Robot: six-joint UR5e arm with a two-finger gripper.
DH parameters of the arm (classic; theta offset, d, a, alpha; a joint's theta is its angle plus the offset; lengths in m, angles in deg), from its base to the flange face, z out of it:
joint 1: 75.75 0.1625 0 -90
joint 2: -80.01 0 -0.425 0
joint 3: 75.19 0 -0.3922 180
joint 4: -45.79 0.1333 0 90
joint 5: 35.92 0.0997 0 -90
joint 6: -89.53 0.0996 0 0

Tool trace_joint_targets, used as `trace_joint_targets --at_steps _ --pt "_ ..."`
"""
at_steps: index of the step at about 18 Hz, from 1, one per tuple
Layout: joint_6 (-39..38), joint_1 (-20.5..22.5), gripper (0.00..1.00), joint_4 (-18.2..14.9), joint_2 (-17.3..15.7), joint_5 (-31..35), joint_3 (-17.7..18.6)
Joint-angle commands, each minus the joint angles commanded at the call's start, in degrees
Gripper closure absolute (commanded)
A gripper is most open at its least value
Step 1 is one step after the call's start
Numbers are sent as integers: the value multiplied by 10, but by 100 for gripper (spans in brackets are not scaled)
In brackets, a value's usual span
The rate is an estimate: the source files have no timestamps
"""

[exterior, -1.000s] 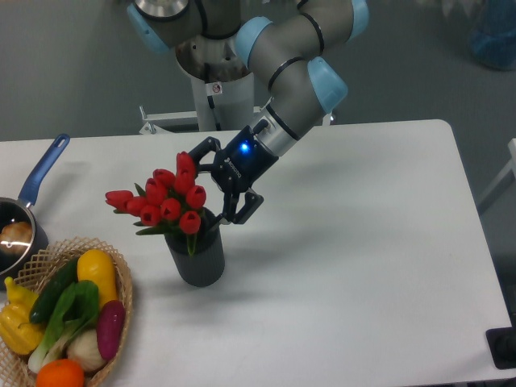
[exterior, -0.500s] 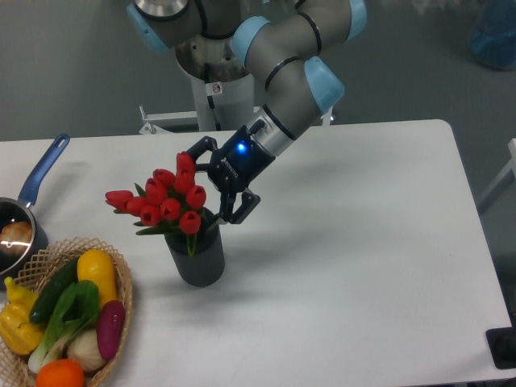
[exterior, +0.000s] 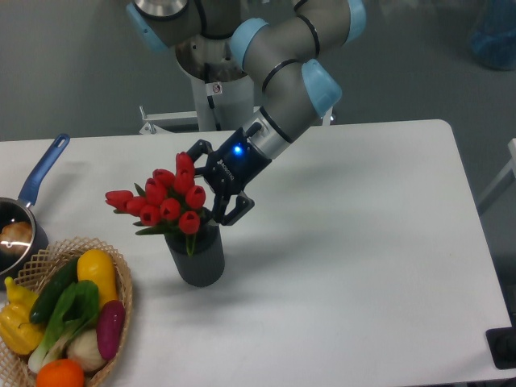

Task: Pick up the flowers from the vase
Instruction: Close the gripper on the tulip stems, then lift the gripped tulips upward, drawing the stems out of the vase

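Note:
The flowers, a bunch of red tulip buds with green leaves, stand in the vase, a short dark grey ribbed cylinder left of the table's centre. The buds lean out to the left over the vase's rim. My gripper comes in tilted from the upper right, level with the buds at the bunch's right side. It is open, with one fingertip behind the topmost bud and the other just right of the vase's mouth. I cannot tell whether the fingers touch the buds.
A wicker basket of colourful vegetables sits at the front left, close to the vase. A blue-handled saucepan lies at the left edge. The robot's base stands behind the table's far edge.
The gripper has shifted slightly left and closer to the flowers, still open. The flowers and vase have not moved.

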Motion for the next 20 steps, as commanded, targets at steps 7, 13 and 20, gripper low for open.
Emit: trace_joint_targets --at_steps 7,13,20 --pt "-6 3 30 -1 -1 0 0" --pt "-10 8 34 -1 -1 0 -3" --pt "-20 18 43 -6 -1 0 -13"
